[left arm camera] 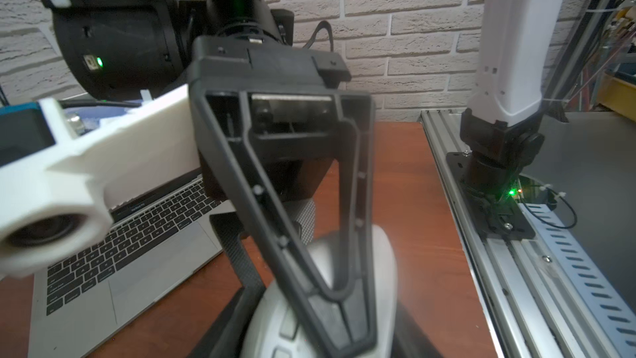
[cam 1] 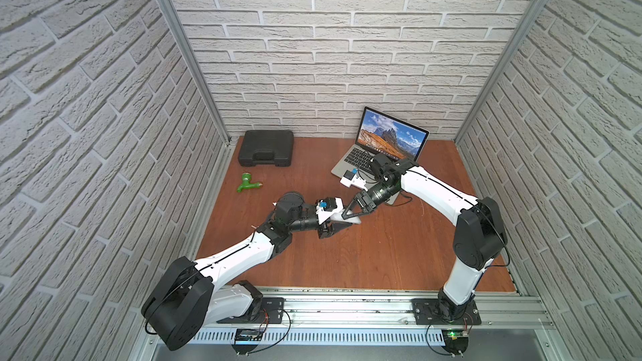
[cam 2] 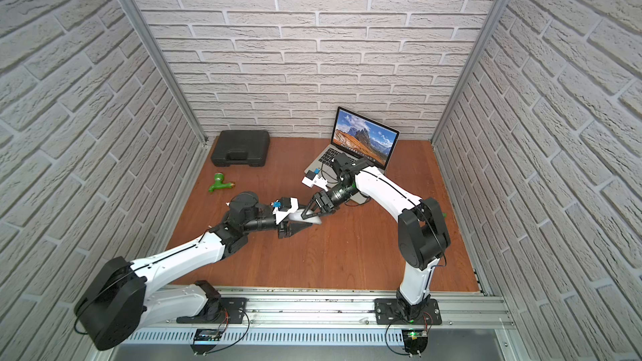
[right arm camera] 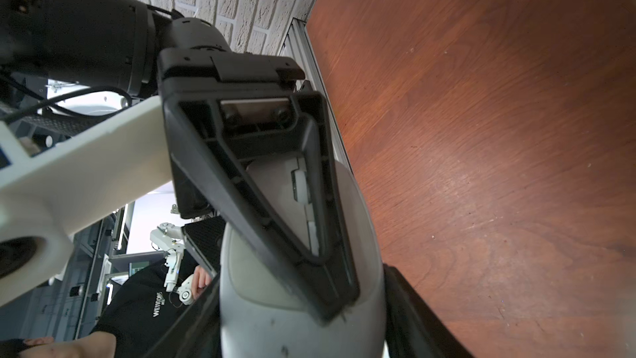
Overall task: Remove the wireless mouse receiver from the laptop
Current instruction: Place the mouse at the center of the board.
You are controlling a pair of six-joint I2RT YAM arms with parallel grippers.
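From here I have both arms meeting over the middle of the desk (cam 1: 347,265), and between them is the grey-white mouse (cam 1: 354,222), not the part I am after. The right pincer (cam 1: 347,216) reaches in from the laptop's side and is closed on the mouse at a middling width. In the left wrist view one of its black triangular fingers (left arm camera: 285,222) lies across the mouse (left arm camera: 382,270), with the textured pad of the other behind it. The left pincer (cam 1: 349,226) comes in from the opposite side. In the right wrist view its finger (right arm camera: 275,222) lies across the top of the mouse (right arm camera: 299,322), where the scroll wheel shows, and its other pad presses the far face, so I read it as gripping the mouse too, about half wide. The laptop (cam 1: 389,137) stands open at the far right of the desk, turned at an angle, with a mountain picture on its screen. The right forearm crosses above its near corner. The wireless mouse receiver is too small for me to pick out in any view, and part of the laptop's edge is hidden by that arm, so I cannot say where it is. A black case (cam 1: 265,147) lies at the far left of the desk, with a green plastic tap (cam 1: 248,182) just in front of it. Both are well apart from the pincers.
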